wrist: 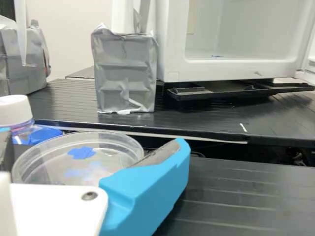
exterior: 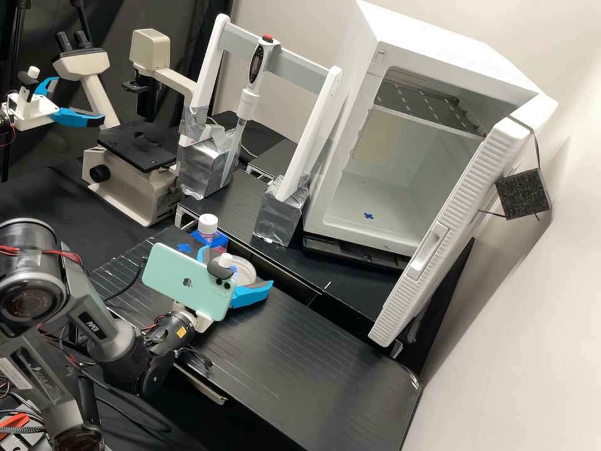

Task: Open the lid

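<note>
High view, pincer: closed, blue fingers still a little apart with the round clear dish between them, over the table.
High view, bottle: upright near the dish, white cap on.
High view, cabinet: white, door wide open.
Wrist view, dish: lies level, a finger just beside it, contact unclear; its lid and base are hard to tell apart.
Wrist view, block: upright, wrapped in silver tape, beyond the dish.
</note>
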`<move>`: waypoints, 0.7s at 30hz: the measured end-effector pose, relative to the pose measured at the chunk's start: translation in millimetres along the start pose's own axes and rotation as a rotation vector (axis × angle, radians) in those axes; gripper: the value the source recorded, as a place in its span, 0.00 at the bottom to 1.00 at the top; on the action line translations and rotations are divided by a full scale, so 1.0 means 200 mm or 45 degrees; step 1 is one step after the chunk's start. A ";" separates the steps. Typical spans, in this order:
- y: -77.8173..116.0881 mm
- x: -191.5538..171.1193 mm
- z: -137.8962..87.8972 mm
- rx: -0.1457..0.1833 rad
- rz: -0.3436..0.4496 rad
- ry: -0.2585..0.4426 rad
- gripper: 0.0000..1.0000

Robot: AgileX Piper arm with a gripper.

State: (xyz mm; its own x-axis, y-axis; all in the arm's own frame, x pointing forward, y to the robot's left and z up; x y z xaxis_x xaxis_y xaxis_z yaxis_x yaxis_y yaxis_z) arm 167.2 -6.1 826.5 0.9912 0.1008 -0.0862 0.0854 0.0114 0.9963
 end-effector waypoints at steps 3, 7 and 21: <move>0.00 0.00 0.00 0.004 -0.007 0.001 0.00; -0.01 0.00 0.00 0.008 -0.011 0.003 0.00; -0.01 0.01 0.00 0.012 -0.014 0.002 0.00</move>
State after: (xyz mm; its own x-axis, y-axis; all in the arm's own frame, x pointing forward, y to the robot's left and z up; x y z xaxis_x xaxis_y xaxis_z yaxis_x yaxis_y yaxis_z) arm 168.3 -6.2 824.3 0.9900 0.1020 -0.0973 0.0974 0.0035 0.9952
